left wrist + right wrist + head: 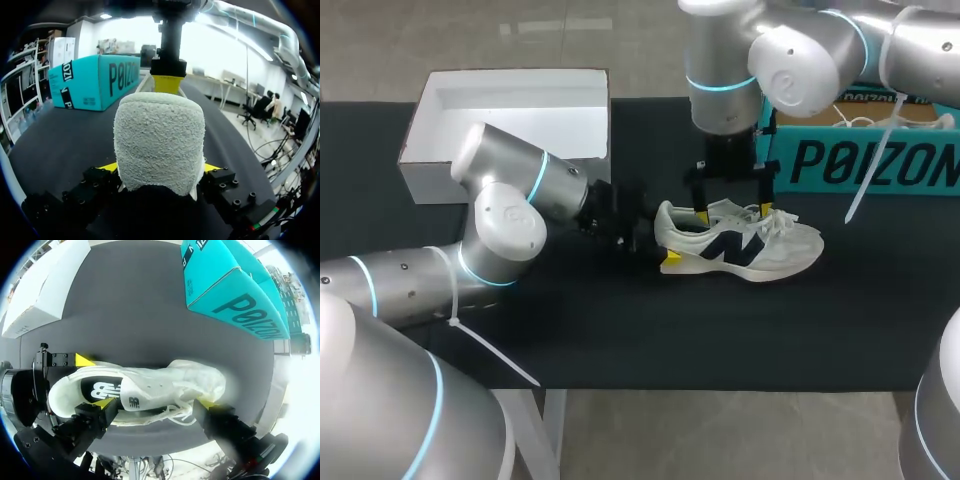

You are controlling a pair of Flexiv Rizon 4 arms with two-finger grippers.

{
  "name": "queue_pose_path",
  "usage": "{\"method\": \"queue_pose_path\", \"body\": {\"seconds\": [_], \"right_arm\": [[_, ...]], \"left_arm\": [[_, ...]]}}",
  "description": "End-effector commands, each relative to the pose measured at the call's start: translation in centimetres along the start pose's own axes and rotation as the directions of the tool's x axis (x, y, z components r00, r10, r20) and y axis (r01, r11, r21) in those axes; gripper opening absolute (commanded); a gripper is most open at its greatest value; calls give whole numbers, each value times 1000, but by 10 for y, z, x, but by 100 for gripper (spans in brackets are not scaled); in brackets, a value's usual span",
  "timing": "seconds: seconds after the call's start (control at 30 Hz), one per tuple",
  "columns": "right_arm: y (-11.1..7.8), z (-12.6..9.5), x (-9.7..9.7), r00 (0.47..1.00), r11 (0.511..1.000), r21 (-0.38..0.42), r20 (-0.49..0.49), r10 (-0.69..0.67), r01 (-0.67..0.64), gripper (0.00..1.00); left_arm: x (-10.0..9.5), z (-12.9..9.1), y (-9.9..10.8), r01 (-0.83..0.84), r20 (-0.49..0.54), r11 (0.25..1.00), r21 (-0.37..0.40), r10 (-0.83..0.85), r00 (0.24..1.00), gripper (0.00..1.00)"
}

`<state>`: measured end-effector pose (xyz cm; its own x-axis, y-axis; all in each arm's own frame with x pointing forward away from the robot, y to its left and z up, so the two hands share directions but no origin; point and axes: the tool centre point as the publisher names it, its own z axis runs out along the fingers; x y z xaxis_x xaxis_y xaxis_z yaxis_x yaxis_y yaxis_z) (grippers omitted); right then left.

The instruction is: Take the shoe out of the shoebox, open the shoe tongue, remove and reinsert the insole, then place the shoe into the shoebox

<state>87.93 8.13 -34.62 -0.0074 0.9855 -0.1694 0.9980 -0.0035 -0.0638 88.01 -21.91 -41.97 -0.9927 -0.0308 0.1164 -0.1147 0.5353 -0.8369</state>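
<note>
Shoe (740, 245) stands about mid-table (620, 330), heel (159, 140) gripped by your left end effector (160, 167), right end effector (732, 212) spread open astride the tongue (145, 390); pull too hard and the heel may slip, or laces (775, 222) snag.

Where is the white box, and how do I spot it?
On the black table, look at the far left corner, behind the left arm. The white shoebox sits there, open on top; the other box, far right, is teal with big black letters.
</note>
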Motion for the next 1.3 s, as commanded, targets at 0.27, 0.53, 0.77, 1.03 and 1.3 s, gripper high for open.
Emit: {"method": "queue_pose_path", "body": {"seconds": [0.27,0.53,0.77,1.03,1.3], "right_arm": [[12,9,18,999,1000,24,44,-15,14,100],[3,20,1,993,997,59,104,51,-57,100],[0,3,-29,976,988,34,167,141,-148,100],[1,-16,-43,968,977,-10,137,211,-212,100],[2,-15,-43,967,968,5,44,250,-250,0]], "left_arm": [[1,-1,-1,0,-1,1000,-3,0,1000,0],[1,-1,-1,0,-1,1000,-3,0,1000,0],[1,-1,-1,0,-1,1000,-3,0,1000,0],[1,-1,-1,0,-1,1000,-3,0,1000,0],[1,-1,-1,0,-1,1000,-3,0,1000,0]]}}
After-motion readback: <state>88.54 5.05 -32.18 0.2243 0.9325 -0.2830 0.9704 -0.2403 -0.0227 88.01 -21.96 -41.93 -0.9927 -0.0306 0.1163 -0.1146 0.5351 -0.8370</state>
